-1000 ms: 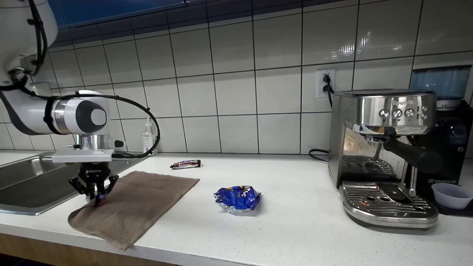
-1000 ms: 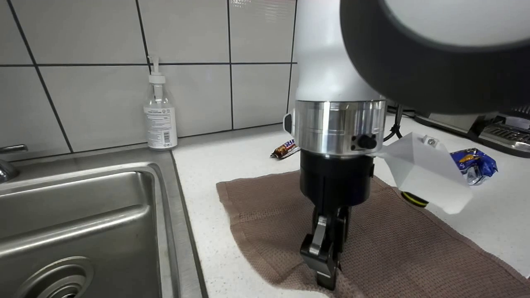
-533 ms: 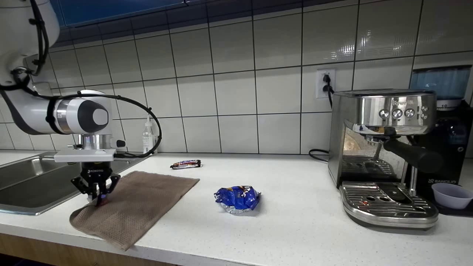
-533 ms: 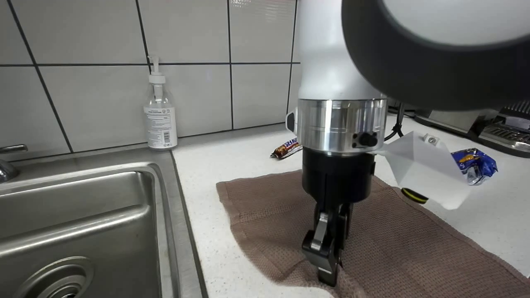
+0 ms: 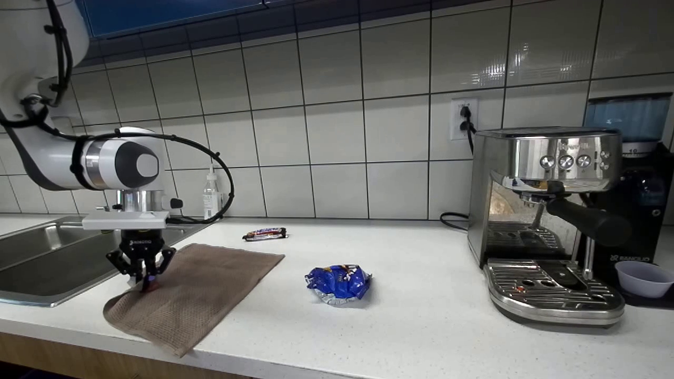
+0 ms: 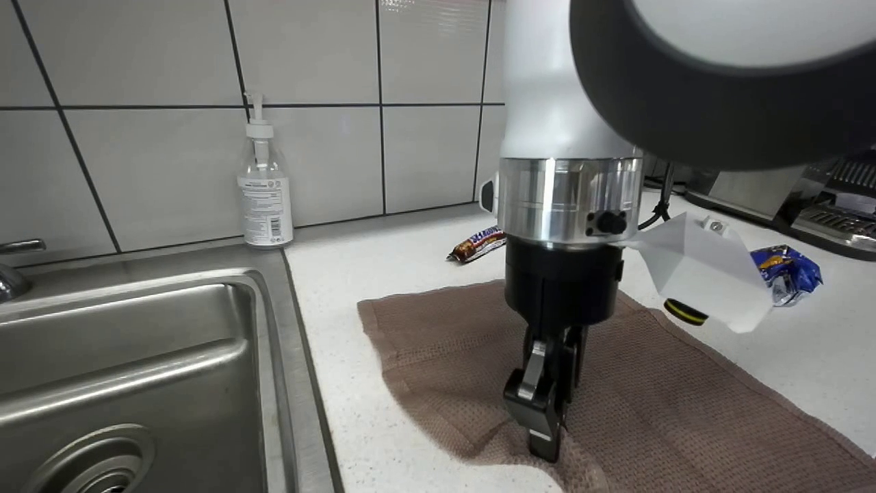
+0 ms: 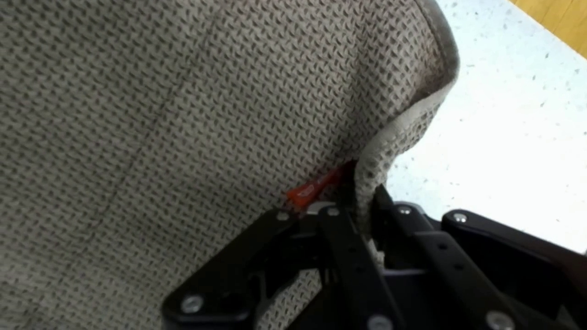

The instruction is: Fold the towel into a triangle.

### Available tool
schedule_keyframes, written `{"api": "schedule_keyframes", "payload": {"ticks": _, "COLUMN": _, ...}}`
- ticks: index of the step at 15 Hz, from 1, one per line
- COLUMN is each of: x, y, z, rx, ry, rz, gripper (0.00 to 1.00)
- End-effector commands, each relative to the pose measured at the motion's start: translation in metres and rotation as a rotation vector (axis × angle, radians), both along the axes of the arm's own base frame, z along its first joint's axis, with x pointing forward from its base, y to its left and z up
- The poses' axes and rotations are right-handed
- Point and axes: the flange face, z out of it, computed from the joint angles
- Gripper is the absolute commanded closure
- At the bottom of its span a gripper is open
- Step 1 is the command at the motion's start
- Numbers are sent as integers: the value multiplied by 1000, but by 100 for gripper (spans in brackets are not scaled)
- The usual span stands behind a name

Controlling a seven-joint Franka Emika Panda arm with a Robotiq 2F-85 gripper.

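The brown waffle-weave towel lies on the white counter, mostly flat, beside the sink. It also shows in an exterior view and fills much of the wrist view. My gripper points down at the towel's sink-side edge and is shut on it. In the wrist view the raised, curled edge runs between the fingertips. The fingers are also low at the towel in an exterior view. A small red piece shows beside one finger; I cannot tell whether it is attached.
A steel sink adjoins the towel's side. A snack bar lies behind the towel and a blue crumpled packet to its right. A pump bottle stands by the wall. A coffee machine stands further right. The counter's front edge is close.
My gripper has moved slightly away from the sink, keeping hold of the towel. The held edge has shifted slightly with it; the far part of the towel stays put.
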Motion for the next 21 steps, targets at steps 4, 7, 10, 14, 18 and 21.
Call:
{"api": "schedule_keyframes", "payload": {"ticks": 4, "x": -2, "y": -8, "z": 22, "rx": 19, "ry": -11, "rz": -20, "gripper": 98}}
{"api": "schedule_keyframes", "payload": {"ticks": 7, "x": 0, "y": -11, "z": 30, "rx": 33, "ry": -20, "rz": -27, "gripper": 98}}
{"api": "schedule_keyframes", "payload": {"ticks": 10, "x": 2, "y": -14, "z": 35, "rx": 43, "ry": -24, "rz": -39, "gripper": 98}}
{"api": "schedule_keyframes", "payload": {"ticks": 14, "x": 6, "y": -22, "z": 41, "rx": 57, "ry": -30, "rz": -46, "gripper": 98}}
{"api": "schedule_keyframes", "payload": {"ticks": 18, "x": 11, "y": -34, "z": 47, "rx": 71, "ry": -38, "rz": -55, "gripper": 98}}
{"api": "schedule_keyframes", "payload": {"ticks": 21, "x": 14, "y": -44, "z": 50, "rx": 82, "ry": -41, "rz": -56, "gripper": 98}}
